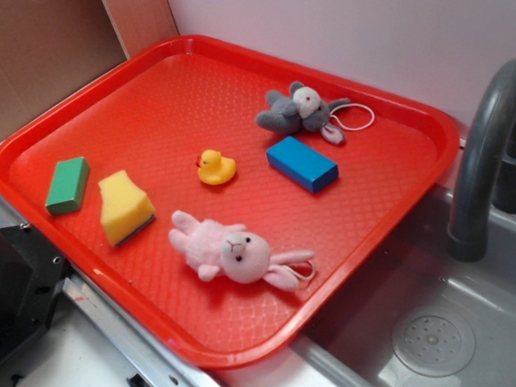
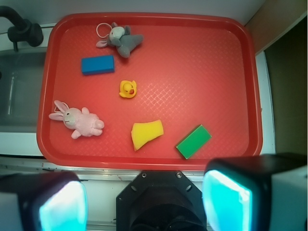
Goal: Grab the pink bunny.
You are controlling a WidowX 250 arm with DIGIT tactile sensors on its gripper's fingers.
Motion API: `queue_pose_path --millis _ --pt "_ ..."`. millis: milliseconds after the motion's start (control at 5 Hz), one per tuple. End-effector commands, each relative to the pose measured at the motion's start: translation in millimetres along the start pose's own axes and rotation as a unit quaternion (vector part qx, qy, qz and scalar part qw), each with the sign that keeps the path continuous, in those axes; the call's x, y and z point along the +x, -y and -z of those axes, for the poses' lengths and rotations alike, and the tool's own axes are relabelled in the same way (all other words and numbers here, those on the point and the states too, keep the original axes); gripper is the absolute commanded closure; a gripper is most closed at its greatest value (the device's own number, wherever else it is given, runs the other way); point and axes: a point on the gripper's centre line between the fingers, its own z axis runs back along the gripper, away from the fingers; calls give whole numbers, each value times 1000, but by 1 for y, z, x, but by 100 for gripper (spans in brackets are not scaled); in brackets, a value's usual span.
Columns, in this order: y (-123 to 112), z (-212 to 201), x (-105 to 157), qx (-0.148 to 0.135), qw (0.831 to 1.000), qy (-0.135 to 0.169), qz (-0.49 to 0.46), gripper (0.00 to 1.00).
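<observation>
Your red tray [image 1: 393, 242] carries everything. The gripper [image 2: 144, 202] hangs released, high above its near edge. The pink bunny [image 1: 230, 250] lies near the sink-side rim; you risk snagging its thin loop cord [image 1: 304, 268] instead of the body.

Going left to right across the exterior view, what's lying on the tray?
Green block → yellow sponge → yellow duck → pink bunny → blue block. The grey plush animal sits at the back, overlapping the bunny-to-block span, so it is left out of the order.
</observation>
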Motion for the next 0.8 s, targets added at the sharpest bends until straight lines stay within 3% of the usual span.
queue_pose_path --millis 0,200,400,600 --pt "0 0 0 0 1000 0 0 0" --pt "32 5 23 -12 992 23 125 0" --pt "62 10 34 4 968 11 251 0" --pt "104 31 28 20 927 -26 373 0"
